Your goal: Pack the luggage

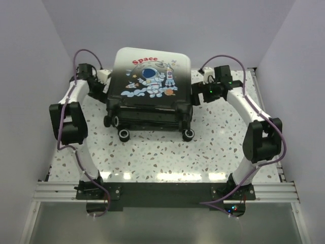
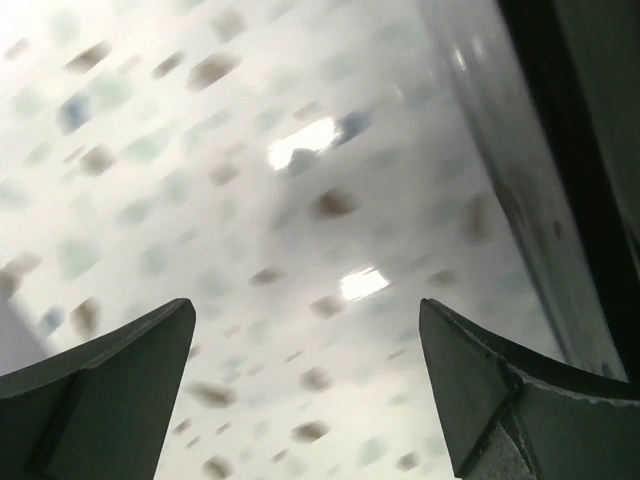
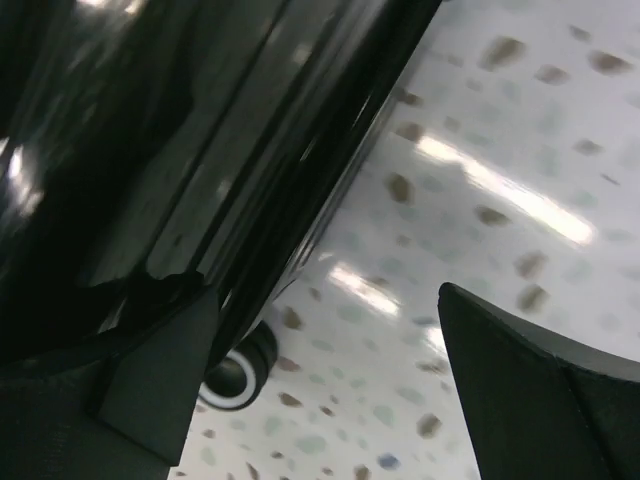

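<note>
The luggage (image 1: 150,84) lies flat and closed on the speckled table, its astronaut print and red "Space" word facing up and its black wheels (image 1: 123,134) toward the arms. My left gripper (image 1: 100,85) sits low at the suitcase's left side, open, with only tabletop between its fingers (image 2: 130,370); the shell's edge (image 2: 560,150) runs along the right of the left wrist view. At the right side my right gripper (image 1: 197,93) is open too. Its left finger (image 3: 160,380) is close against the black shell (image 3: 150,130), and a wheel (image 3: 235,375) shows just past it.
The speckled white table (image 1: 157,155) is walled in by pale panels on the left, back and right. A metal rail (image 1: 162,192) carrying both arm bases runs along the near edge.
</note>
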Robot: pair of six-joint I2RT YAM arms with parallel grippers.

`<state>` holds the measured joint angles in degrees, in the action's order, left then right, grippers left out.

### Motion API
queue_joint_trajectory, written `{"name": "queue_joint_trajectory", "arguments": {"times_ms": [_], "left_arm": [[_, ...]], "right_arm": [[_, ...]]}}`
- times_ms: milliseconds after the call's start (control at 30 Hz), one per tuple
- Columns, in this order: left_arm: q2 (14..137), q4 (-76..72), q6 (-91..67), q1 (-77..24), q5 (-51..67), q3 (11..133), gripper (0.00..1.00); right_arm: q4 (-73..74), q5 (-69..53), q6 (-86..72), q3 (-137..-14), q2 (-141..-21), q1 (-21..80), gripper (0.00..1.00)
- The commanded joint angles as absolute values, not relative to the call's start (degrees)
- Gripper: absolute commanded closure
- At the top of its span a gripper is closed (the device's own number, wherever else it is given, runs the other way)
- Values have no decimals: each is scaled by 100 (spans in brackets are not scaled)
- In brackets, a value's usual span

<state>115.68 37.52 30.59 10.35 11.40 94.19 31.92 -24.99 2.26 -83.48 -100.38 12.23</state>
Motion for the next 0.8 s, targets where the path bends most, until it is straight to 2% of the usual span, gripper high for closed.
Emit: {"name": "queue_joint_trajectory", "arguments": {"times_ms": [0,200,400,500,667,767], "left_arm": [[11259,4106,2884,-350,2690,9176,0],[11110,3727,1637,-580,2970,8913,0],[10372,2798,1065,-589,3286,7868,0],[10230,2890,1203,-702,3305,7533,0],[10151,2760,1248,-729,3146,7155,0],[10046,2725,1292,-756,3129,7014,0]], "right_arm": [[3812,-2416,631,-8472,-9572,706,1],[5340,-2654,1686,-9210,-9317,-463,1],[7019,-2224,1996,-10142,-9053,-747,1],[7146,-2049,1767,-9836,-8851,-564,1],[6302,-1784,1319,-8825,-8815,-483,5],[6302,-2782,1213,-8912,-9166,-483,8]]}}
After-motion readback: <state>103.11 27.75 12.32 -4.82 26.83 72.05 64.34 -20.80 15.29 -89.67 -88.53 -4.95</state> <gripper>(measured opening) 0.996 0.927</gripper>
